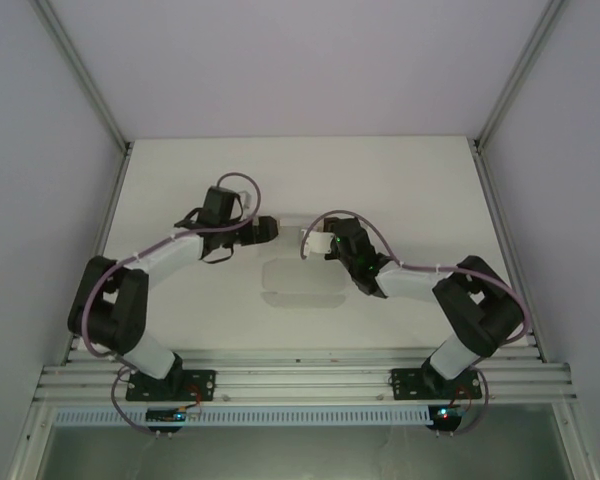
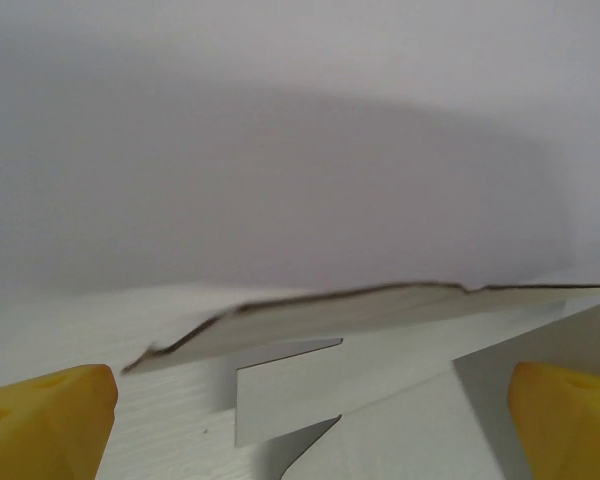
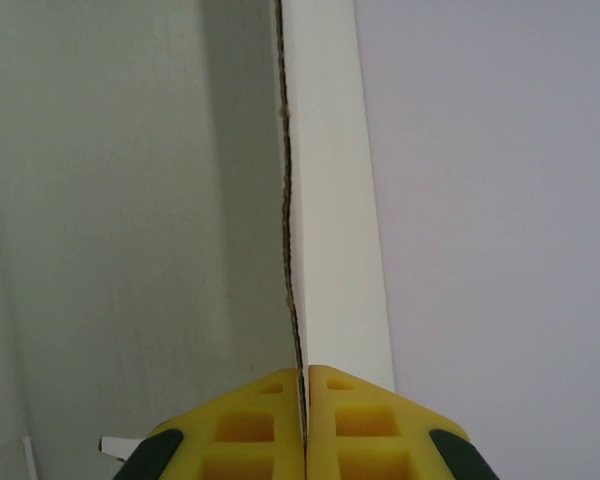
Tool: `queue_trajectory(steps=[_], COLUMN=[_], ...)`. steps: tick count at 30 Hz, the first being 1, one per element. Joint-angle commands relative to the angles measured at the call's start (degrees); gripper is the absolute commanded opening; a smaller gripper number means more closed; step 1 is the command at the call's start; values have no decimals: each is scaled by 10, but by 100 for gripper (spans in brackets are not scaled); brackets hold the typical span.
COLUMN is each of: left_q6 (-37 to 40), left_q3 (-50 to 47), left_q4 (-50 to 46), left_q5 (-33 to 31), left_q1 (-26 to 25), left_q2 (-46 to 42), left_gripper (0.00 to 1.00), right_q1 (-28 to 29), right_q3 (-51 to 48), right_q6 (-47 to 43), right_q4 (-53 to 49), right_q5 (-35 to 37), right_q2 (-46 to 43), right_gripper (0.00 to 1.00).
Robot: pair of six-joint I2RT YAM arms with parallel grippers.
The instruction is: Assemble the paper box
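White paper box (image 3: 335, 200) edge pinched in right jaws, left jaws wide, astride it

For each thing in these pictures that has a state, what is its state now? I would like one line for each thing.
paper box: not assembled, a mostly flat die-cut sheet with one edge raised.
left claw: open, fingers wide apart with the sheet between them.
right claw: shut on an edge of the paper box.
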Motion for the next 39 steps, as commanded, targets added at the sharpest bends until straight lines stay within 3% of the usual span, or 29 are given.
queue_trajectory(steps=[1, 13, 18, 26, 34, 39], left_q6=[11, 9, 28, 24, -23, -17], left_q3=[30, 52, 47, -14, -161, -182], left_q4=[11, 0, -82, -121, -26, 71], left_q5=[7, -5, -101, -161, -83, -29], left_q1=[-17, -42, -39, -17, 98, 116], left_q2=[17, 23, -46, -150, -210, -161], left_gripper=[99, 100, 100, 100, 100, 100], right_q1=[4, 8, -3, -15, -35, -47], right_q3=[4, 9, 6, 18, 7, 3], right_q6=[33, 54, 55, 90, 129, 161], right_q4=[-13, -30, -32, -62, -71, -114], right_q5=[-19, -26, -15, -15, -54, -114], right_q2=[-20, -24, -30, -43, -91, -123], right_gripper=[0, 0, 0, 0, 0, 0])
